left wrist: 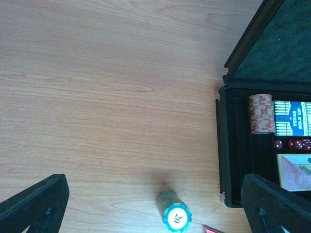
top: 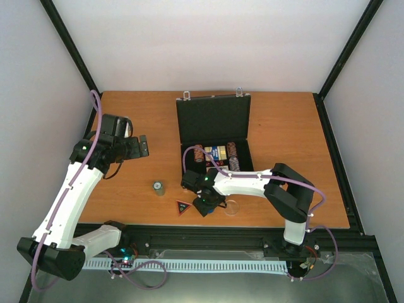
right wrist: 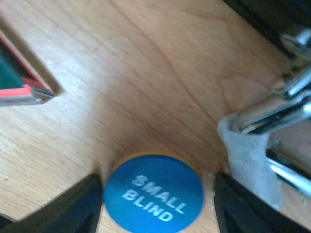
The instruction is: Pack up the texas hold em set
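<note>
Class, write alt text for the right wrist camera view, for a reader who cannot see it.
A blue round button printed SMALL BLIND lies flat on the wooden table, between the black fingers of the right gripper. A silver handle shows at right, and a red-edged object at upper left.

The open briefcase (top: 213,120) sits at the table's (top: 139,117) far middle; inside, a card deck (left wrist: 293,118) lies right of a chip roll (left wrist: 261,113), dice (left wrist: 291,144) in front. A chip stack (top: 158,187) stands on the table to its front left. The round button (right wrist: 153,192) lies between the right gripper's (right wrist: 158,206) fingers (right wrist: 73,206).
</note>
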